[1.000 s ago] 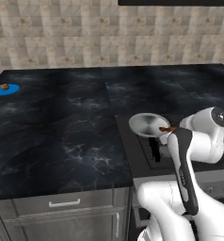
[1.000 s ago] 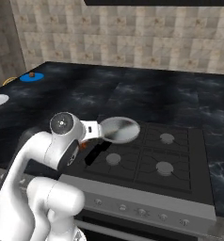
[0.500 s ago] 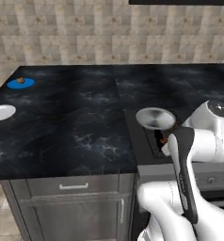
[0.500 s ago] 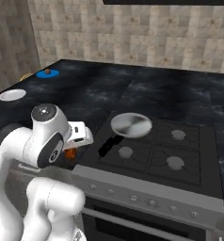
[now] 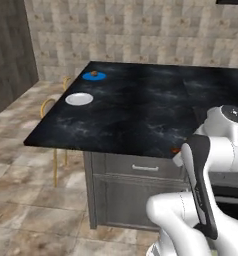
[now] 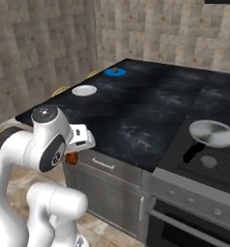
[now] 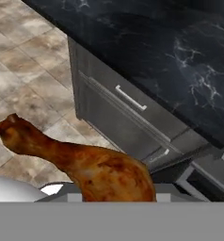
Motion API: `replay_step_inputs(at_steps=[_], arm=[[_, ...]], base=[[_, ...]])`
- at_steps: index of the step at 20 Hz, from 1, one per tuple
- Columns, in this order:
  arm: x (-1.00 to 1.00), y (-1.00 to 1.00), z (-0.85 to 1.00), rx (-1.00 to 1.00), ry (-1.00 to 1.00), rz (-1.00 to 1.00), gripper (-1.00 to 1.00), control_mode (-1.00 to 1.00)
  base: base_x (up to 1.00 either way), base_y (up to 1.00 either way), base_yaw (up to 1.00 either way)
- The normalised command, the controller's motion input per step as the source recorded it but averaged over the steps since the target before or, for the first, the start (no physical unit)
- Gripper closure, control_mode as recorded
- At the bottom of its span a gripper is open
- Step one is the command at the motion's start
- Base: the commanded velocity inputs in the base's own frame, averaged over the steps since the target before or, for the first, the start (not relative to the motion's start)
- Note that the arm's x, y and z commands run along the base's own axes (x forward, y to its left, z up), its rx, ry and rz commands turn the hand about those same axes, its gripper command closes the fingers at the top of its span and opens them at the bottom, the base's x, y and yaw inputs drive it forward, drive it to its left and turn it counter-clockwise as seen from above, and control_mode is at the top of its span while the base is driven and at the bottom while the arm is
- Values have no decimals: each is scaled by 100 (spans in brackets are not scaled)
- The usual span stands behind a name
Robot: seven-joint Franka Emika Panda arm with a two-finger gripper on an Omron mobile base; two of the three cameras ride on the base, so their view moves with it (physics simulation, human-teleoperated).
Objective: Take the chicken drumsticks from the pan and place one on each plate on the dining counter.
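Observation:
My gripper (image 6: 73,155) is shut on a golden-brown chicken drumstick (image 7: 85,162), which hangs just off the front edge of the dining counter (image 5: 141,110); the same drumstick (image 5: 175,149) peeks out beside my wrist. The gripper hides the lower end of the meat. At the counter's far left end a blue plate (image 5: 86,76) carries a second drumstick (image 5: 93,73), and a bare white plate (image 5: 79,99) lies just in front of it. On the stove sits the light-grey pan (image 6: 212,133), with nothing in it.
The stove (image 6: 204,159) adjoins the counter on the right. Grey cabinet drawers with handles (image 7: 130,99) run under the counter top. Wooden chairs (image 5: 48,107) stand at the counter's left end, over tiled floor (image 5: 36,200).
The whole picture has shifted as the base drove left along the counter, bringing both plates nearer the middle of the view. The drumstick stays in the shut gripper, now held past the counter's front edge.

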Motion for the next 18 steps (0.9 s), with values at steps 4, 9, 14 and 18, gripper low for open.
replay_step_inputs(at_steps=[4, 9, 14, 18], arm=[[0, 0, 0, 0, 0, 0, 100, 100], [0, 0, 0, 0, 0, 0, 100, 100], [0, 0, 0, 0, 0, 0, 100, 100], [0, 0, 0, 0, 0, 0, 100, 100]], base=[[18, 100, -1], [31, 100, -8], [28, 100, -22], [21, 100, -35]])
